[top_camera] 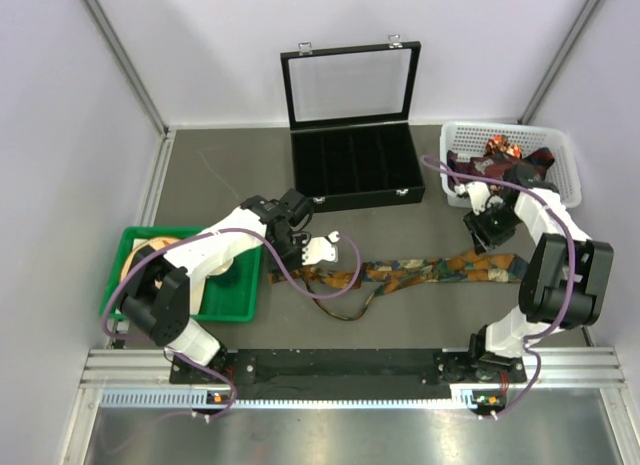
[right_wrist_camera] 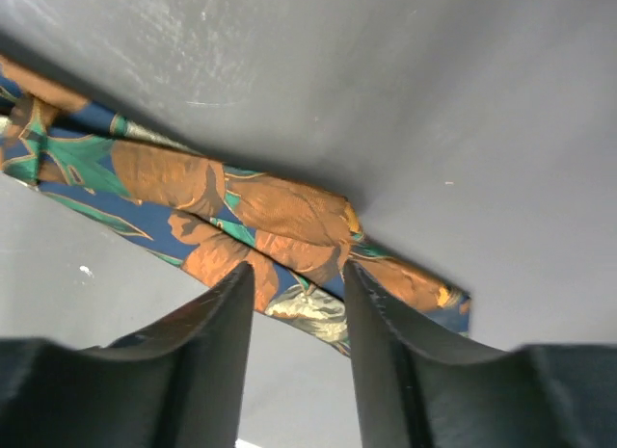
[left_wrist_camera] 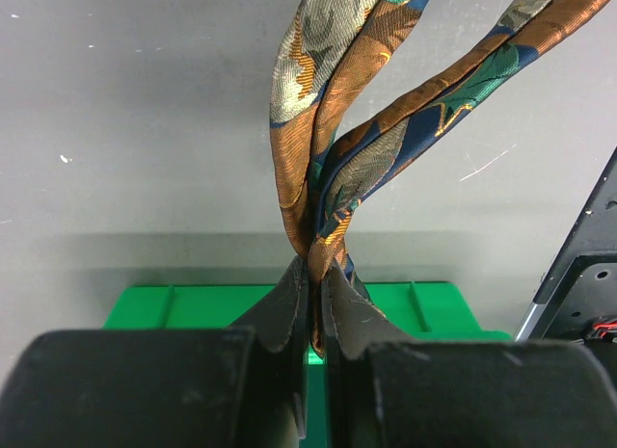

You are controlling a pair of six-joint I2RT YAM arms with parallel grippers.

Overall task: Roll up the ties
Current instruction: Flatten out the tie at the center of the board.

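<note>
Left gripper (left_wrist_camera: 310, 275) pinches one end of a tie (top_camera: 430, 270); right gripper (right_wrist_camera: 299, 270) is poised open at the other end.
In the top view the tie lies stretched across the middle of the frame on the grey table (top_camera: 220, 175), below the open black case (top_camera: 355, 165). The left jaws are pressed together on the fabric, and two strands run up from the pinch in the left wrist view. The right jaws stand parted, with the tie's end lying crosswise just beyond the gap; whether they touch the cloth cannot be told. More ties (top_camera: 500, 150) sit in the white basket (top_camera: 565, 160) at upper right, and a green tray (top_camera: 235, 305) sits at lower left.
</note>
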